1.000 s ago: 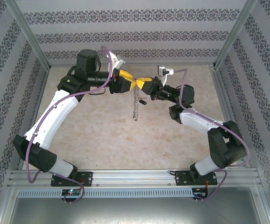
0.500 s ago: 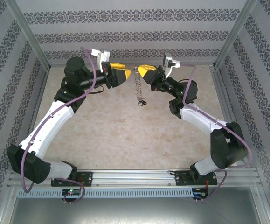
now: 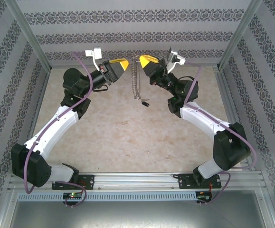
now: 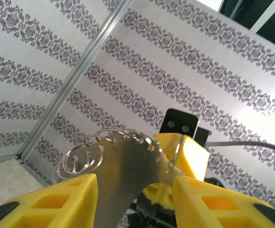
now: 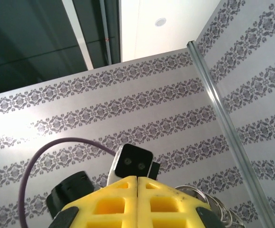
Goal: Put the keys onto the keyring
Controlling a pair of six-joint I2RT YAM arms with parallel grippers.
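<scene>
1. From above, we see the right gripper (image 3: 143, 60) pinched shut on the top of the keyring (image 3: 136, 80). The ring hangs in the air between the raised arms, with the keys (image 3: 145, 101) lying on the table below it and the left gripper (image 3: 123, 64) just beside it.
2. From the left wrist, we see the left gripper (image 4: 135, 183) with its jaws partly apart and the keyring (image 4: 123, 152) in front of the gap.
3. From the right wrist, we see the right gripper (image 5: 137, 183) with its fingers pressed together and the keyring (image 5: 213, 202) coils at the lower right.

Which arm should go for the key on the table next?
Left, probably. The left gripper stands open beside the hanging keyring; the right gripper is shut on its top.
</scene>
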